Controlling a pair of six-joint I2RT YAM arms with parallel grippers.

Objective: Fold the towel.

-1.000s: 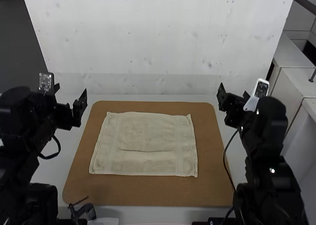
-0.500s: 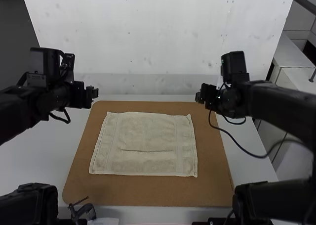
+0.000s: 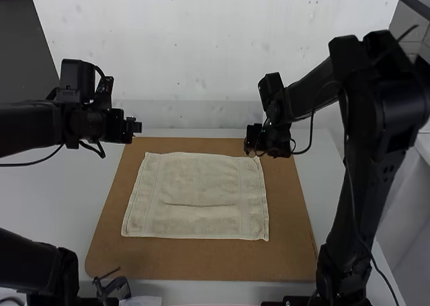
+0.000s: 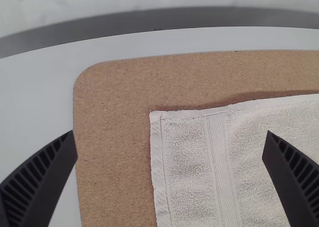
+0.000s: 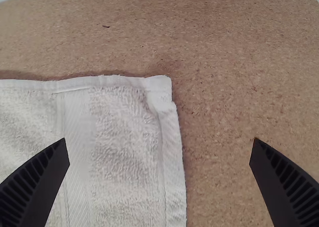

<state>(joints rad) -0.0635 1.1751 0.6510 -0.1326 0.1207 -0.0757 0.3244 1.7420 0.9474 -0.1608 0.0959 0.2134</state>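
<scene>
Towel (image 3: pixel 195 195), long axis across the frame; its upper-right corner lies nearest the right gripper (image 5: pixel 160 141), fingers apart.

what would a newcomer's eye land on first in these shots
Probably the pale towel, spread out on the brown board in the middle of the table, with a short crease across it. Next comes the bulky black right arm at the high view's right, its open gripper above the towel's far right corner. The left gripper, also open, hangs near the board's far left corner.
</scene>
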